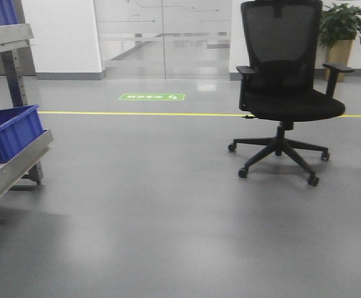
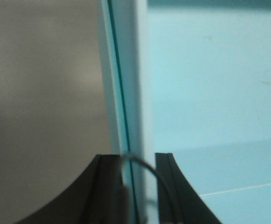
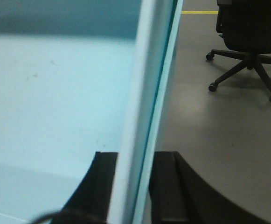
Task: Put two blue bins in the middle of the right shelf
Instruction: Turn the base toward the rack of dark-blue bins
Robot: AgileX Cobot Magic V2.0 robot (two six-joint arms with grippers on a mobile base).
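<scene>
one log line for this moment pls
left gripper: jaws on bin wall | right gripper: jaws on bin wall | other bin on shelf | chair ahead

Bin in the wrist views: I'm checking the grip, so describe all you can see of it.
The bin looks like pale blue plastic, smooth and empty where visible. Its left wall stands upright between the left claw's fingers, and its right wall between the right claw's. Grey floor shows beyond it.

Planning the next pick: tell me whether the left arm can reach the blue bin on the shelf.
Probably not: the left gripper is clamped on a pale bin wall, so it isn't free for the blue bin.
</scene>
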